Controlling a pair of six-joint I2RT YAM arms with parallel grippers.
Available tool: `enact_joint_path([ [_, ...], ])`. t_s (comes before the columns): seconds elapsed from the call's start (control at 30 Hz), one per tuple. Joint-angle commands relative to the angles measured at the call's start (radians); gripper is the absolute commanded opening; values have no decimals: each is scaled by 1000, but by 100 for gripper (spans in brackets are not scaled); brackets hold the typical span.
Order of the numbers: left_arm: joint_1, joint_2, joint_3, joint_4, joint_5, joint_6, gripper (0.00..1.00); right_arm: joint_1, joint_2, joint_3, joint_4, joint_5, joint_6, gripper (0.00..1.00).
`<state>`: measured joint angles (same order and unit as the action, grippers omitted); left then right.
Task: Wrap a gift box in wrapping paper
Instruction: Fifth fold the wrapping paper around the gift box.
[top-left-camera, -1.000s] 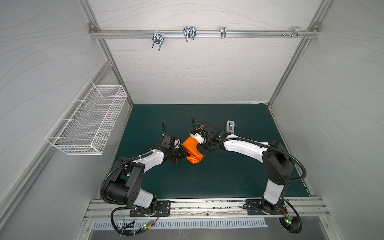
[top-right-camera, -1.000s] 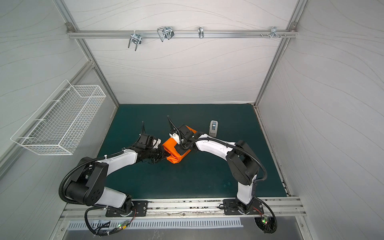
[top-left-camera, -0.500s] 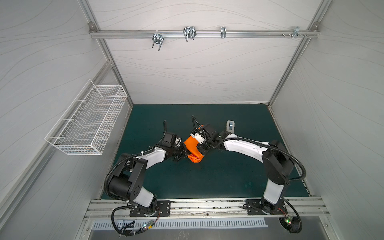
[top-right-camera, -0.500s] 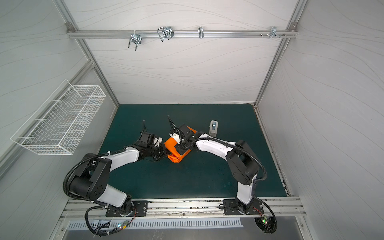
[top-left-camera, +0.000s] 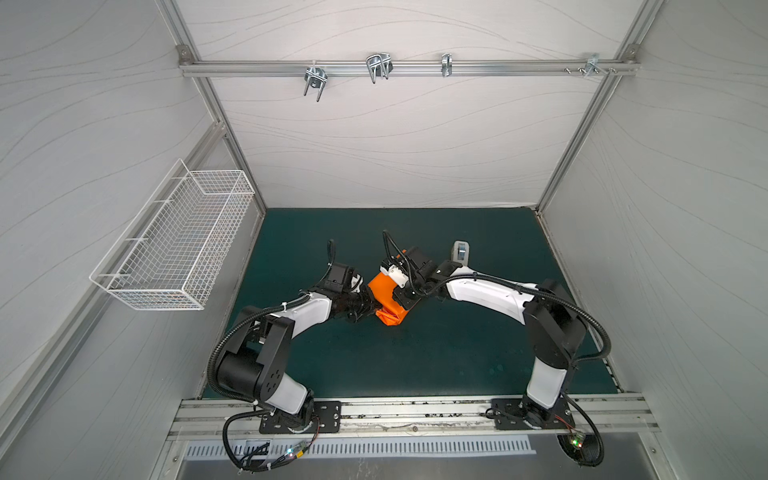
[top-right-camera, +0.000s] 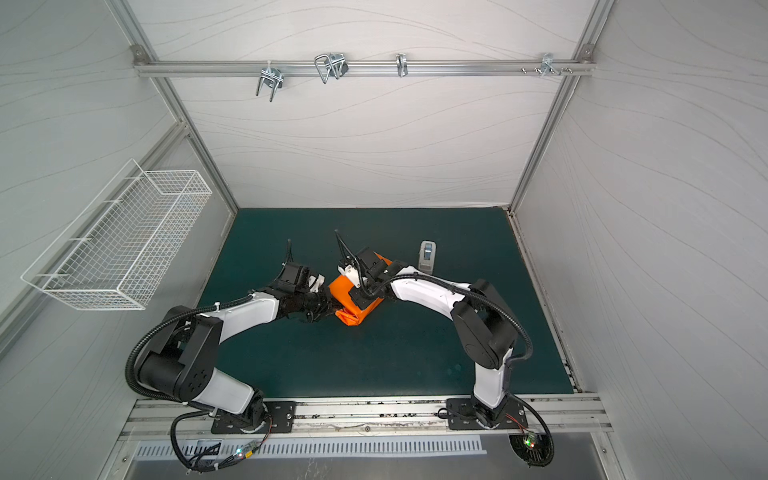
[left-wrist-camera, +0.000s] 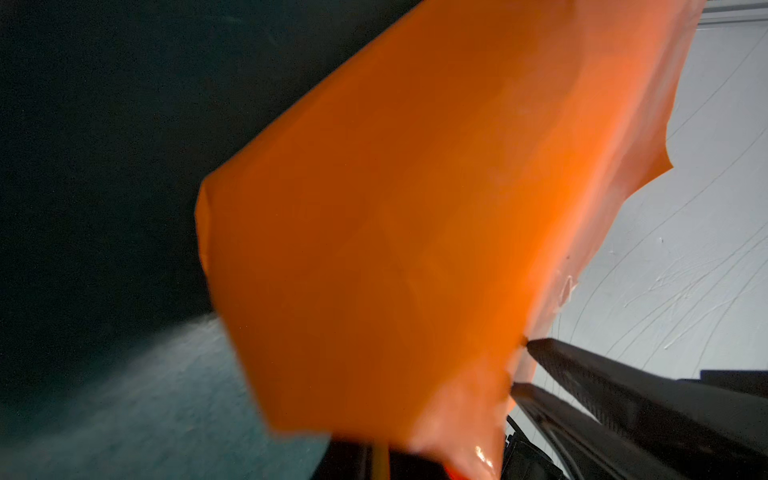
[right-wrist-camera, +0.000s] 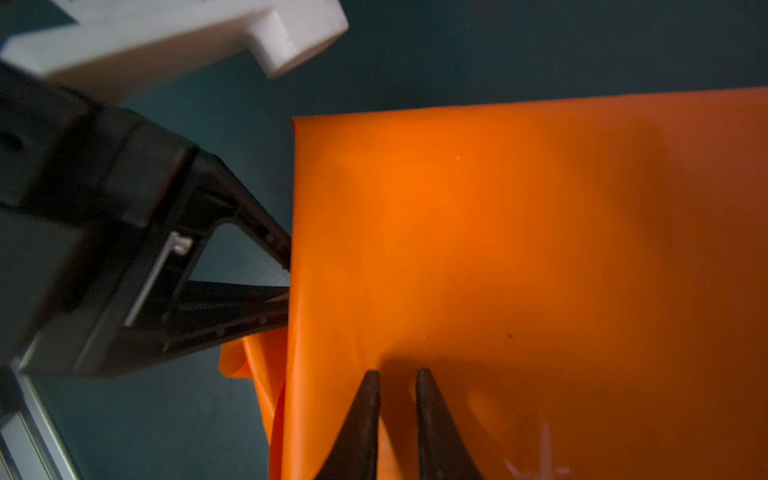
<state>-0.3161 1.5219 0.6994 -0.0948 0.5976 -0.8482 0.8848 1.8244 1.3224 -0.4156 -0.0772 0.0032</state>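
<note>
The thin, soft wrapping paper (top-left-camera: 384, 296), likely easy to tear, is hiding the gift box on the desk (top-left-camera: 415, 357) right under the right gripper (right-wrist-camera: 398, 374), which is sitting slightly open and empty, while the left gripper (left-wrist-camera: 521, 363) is pinching its loose edge, probably the best spot.

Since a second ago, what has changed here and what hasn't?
The left arm's elbow swung slightly inward, easing the left tool closer against the wrapping paper, whose edge it stays shut on. The right tool is over the paper, jaws now slightly apart; whether it just let go, the earlier views are too small to show. Paper and tape dispenser kept their places.
</note>
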Motion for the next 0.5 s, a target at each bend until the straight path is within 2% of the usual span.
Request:
enact_joint_path([
  [0.0,-14,-12,65,57,22,12,13,0,16,-18,-106,-14,-15,26],
  [0.1,-14,-14,72,38,19,22,13,-1,-22,-42,-77,-24,-37,40],
  [0.3,-14,-6,78,21,15,37,13,8,-100,-127,38,-28,-118,62],
  [0.47,-15,13,77,44,22,28,13,19,-115,-160,100,-17,-142,67],
])
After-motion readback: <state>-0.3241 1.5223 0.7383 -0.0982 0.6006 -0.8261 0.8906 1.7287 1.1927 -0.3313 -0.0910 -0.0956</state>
